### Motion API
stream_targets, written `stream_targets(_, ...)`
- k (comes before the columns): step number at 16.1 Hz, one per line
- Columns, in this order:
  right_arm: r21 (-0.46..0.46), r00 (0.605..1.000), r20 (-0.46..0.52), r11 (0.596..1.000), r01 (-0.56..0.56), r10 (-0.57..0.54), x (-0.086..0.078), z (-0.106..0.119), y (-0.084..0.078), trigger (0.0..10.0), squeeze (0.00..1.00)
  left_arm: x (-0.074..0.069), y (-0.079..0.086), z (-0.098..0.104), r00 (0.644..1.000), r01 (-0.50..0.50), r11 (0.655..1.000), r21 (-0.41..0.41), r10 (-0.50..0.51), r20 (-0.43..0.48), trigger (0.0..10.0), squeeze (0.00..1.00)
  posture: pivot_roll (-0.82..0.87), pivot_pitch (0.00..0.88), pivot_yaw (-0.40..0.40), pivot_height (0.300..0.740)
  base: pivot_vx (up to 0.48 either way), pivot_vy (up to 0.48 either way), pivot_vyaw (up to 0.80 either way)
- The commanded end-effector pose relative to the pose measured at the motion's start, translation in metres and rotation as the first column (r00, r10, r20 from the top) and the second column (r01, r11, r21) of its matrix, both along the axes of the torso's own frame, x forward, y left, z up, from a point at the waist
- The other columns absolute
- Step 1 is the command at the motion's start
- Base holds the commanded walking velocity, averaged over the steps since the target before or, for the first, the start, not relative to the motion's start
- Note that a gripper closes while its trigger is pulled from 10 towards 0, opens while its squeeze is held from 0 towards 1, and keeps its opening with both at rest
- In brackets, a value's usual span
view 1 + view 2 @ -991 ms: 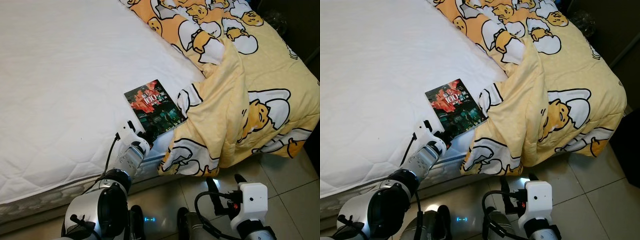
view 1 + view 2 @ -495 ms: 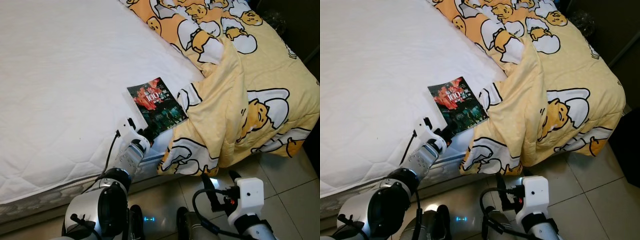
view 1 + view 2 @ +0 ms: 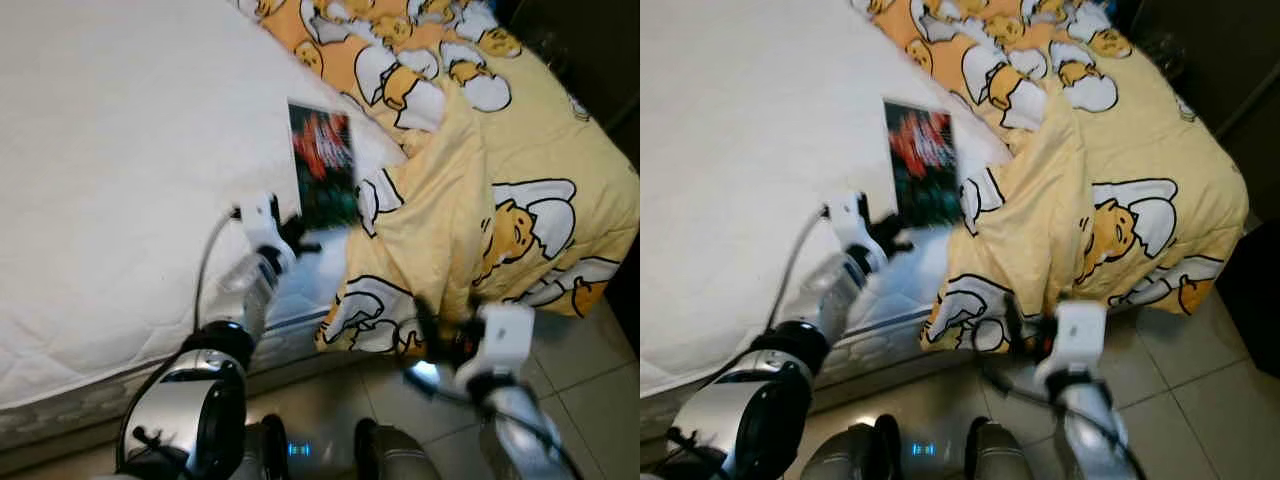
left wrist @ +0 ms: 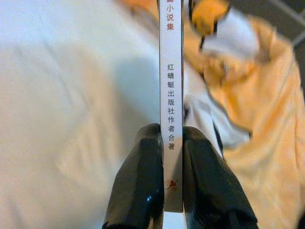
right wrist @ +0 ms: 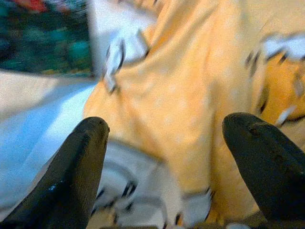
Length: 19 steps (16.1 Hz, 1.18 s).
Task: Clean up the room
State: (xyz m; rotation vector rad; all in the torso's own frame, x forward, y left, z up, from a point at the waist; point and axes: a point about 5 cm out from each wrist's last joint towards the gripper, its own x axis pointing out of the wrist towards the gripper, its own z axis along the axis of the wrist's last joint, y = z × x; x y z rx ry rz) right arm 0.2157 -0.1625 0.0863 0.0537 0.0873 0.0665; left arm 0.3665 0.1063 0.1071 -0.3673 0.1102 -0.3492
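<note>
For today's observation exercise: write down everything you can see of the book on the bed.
The book is a thin paperback with a dark cover printed in red and green, and a white spine carrying red and black Chinese characters. The left gripper pinches its lower edge, one black finger on each side. It is lifted and tilted above the white mattress, beside the yellow cartoon-print blanket.

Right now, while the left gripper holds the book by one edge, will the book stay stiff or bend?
The book looks a thin paperback, so it may flex slightly. The left gripper pinches its spine end, so it could swing or slip if moved fast.
</note>
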Motion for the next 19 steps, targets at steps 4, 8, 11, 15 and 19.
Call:
stream_targets(4,-0.052,0.997,0.079,0.998,0.032,-0.028,0.026,0.011,-0.011,10.0,0.00,0.001,0.033,0.028,0.975,-0.156,0.979,0.129,0.132,0.179,0.0,0.00,-0.04,0.000,-0.011,0.740,0.000,0.000,0.00)
stream_targets(8,-0.025,0.992,0.100,0.996,0.083,-0.080,0.047,0.012,-0.020,10.0,0.00,-0.017,0.055,0.021,0.962,-0.224,0.937,0.267,0.169,0.215,0.0,0.00,0.02,0.000,-0.018,0.740,0.000,0.000,0.00)
stream_targets(11,0.017,0.992,0.106,0.997,0.073,-0.074,0.060,0.011,-0.017,10.0,0.00,-0.050,0.050,0.010,0.962,-0.242,0.913,0.328,0.182,0.201,0.0,0.00,0.05,0.000,-0.024,0.740,0.000,0.000,0.39)
stream_targets(15,0.046,0.993,0.107,0.998,0.049,-0.054,0.068,0.007,-0.009,10.0,0.00,-0.046,0.036,0.002,0.961,-0.263,0.899,0.349,0.214,0.174,0.0,0.00,0.06,0.000,-0.047,0.740,0.000,0.000,0.47)
stream_targets(19,0.028,0.994,0.108,0.999,0.016,-0.019,0.066,0.002,0.000,10.0,0.00,-0.052,0.042,-0.018,0.970,-0.245,0.869,0.430,0.220,0.107,0.0,0.00,0.05,0.000,-0.047,0.740,0.000,0.000,0.41)
